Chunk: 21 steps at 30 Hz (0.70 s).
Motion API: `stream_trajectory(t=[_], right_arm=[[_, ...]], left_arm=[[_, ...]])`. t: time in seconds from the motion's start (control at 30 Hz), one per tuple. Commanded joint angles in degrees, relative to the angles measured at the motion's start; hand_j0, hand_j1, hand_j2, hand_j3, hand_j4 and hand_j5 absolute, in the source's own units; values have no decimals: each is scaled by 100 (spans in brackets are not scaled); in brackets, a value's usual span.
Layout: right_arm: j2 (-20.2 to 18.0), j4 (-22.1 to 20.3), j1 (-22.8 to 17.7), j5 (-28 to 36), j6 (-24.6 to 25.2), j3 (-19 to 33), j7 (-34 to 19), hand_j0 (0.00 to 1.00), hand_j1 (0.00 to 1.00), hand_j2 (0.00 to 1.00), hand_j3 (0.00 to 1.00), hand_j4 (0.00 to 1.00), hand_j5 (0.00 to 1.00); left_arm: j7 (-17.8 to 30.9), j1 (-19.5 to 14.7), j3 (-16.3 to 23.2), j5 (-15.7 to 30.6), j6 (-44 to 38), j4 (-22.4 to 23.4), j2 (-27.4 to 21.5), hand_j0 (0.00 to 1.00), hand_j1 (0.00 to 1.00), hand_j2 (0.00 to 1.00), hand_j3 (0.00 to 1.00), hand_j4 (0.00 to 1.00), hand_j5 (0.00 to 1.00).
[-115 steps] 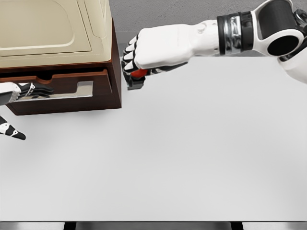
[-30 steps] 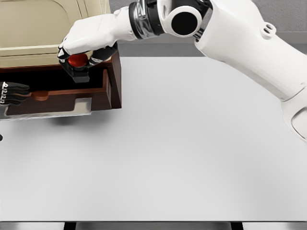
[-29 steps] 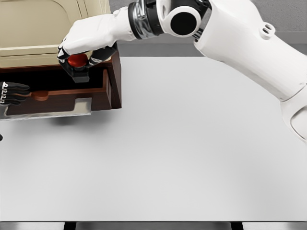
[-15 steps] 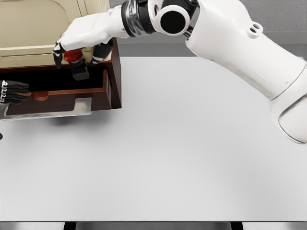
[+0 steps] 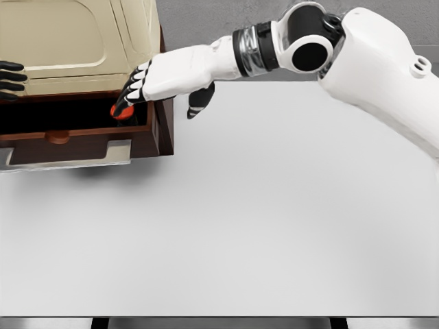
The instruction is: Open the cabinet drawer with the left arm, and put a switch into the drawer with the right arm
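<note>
The white surface (image 5: 274, 226) carries a brown cabinet (image 5: 163, 103) at far left, its drawer (image 5: 68, 144) pulled out. The switch (image 5: 121, 113) lies inside the drawer's right end. Just above it the right hand (image 5: 164, 79) hovers, fingers released. The left hand (image 5: 10, 79) shows at the far-left edge; its grip cannot be told.

The cabinet (image 5: 82, 41), cream-topped with dark brown wooden sides, stood at the table's ten o'clock corner. Its drawer (image 5: 75, 142) was pulled out toward six o'clock, showing a dark interior, a brown front panel with a rounded knob and a pale grey lip beneath. The switch (image 5: 121, 113), a small dark block with a red button on top, lay inside the drawer near its three o'clock wall, only its red top and part of its body visible.
</note>
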<state>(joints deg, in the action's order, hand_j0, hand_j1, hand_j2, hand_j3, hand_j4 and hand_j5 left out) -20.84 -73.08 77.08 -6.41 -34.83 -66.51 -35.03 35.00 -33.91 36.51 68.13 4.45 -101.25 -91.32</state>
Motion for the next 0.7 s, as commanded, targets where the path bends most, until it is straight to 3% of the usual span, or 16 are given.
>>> stream_trajectory(t=[0.0, 0.2, 0.27, 0.43, 0.53, 0.6, 0.67], right_arm=[[-763, -207, -17, 34, -17, 33, 3, 100, 100, 100, 100, 100, 100], [-2416, -198, -685, 34, -17, 200, 3, 100, 100, 100, 100, 100, 100], [-2732, -172, -1213, 34, -17, 569, 3, 100, 100, 100, 100, 100, 100], [-3049, 48, -1723, 34, -17, 824, 3, 100, 100, 100, 100, 100, 100], [-3031, 338, -1767, 25, -17, 938, 3, 100, 100, 100, 100, 100, 100], [-2961, 856, -1749, 25, -17, 973, 3, 100, 100, 100, 100, 100, 100], [-2908, 953, -1749, 25, -17, 991, 3, 100, 100, 100, 100, 100, 100]], left_arm=[[0, -10, -30, 139, -5, 0, 106, 100, 100, 100, 100, 100, 100], [0, -81, -21, 139, -5, -9, 1046, 100, 100, 100, 100, 100, 100], [0, -125, -12, 139, -14, -9, 1406, 100, 100, 100, 100, 100, 100], [0, -195, 32, 51, -40, 0, 2145, 100, 100, 100, 100, 100, 100], [0, -212, 76, -221, -330, 0, 2646, 100, 100, 100, 100, 100, 100], [0, -256, 84, -309, -541, 0, 2918, 100, 100, 100, 100, 100, 100], [0, -265, 102, -309, -664, 0, 3033, 100, 100, 100, 100, 100, 100]])
